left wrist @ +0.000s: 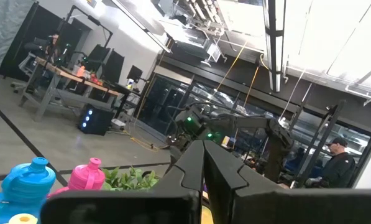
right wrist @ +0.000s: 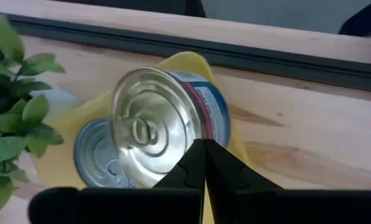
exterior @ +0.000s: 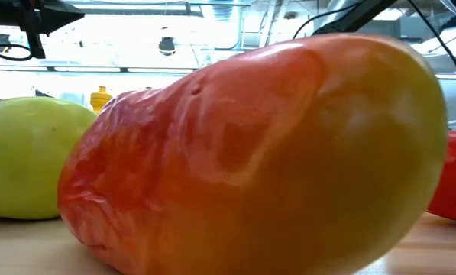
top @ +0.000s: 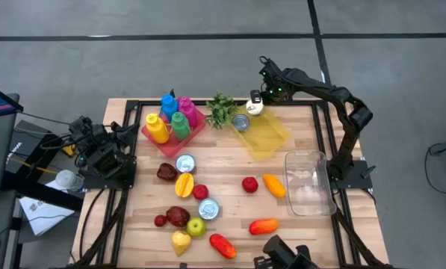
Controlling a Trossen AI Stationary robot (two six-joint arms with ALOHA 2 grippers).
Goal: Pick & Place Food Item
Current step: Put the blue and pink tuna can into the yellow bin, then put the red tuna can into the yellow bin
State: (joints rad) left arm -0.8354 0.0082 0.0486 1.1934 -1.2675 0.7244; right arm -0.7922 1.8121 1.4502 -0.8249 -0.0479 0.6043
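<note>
My right gripper (top: 257, 99) (right wrist: 204, 149) is shut above the far corner of the yellow tray (top: 266, 133). A silver can with a blue label (right wrist: 163, 121) (top: 256, 107) stands tilted just past its fingertips, its lid facing the wrist camera. A second can (right wrist: 101, 155) (top: 240, 122) lies in the tray (right wrist: 194, 62) beside it. I cannot tell what the tilted can rests on. My left gripper (left wrist: 204, 155) is shut and waits at the table's left edge (top: 103, 153), touching nothing. My right gripper comes from above, and its shut fingertips (right wrist: 194, 155) stand at the tilted can's near rim (right wrist: 188, 140). The fingers themselves hide that spot, so I cannot tell whether they touch or pinch the rim.
A red rack of coloured bottles (top: 172, 119) and a green plant (top: 221, 110) stand left of the tray. A clear container (top: 308, 183) sits near the right edge. Toy fruits and two cans (top: 185, 164) (top: 209, 208) are scattered across the near half. A red-orange fruit (exterior: 250, 153) fills the low view.
</note>
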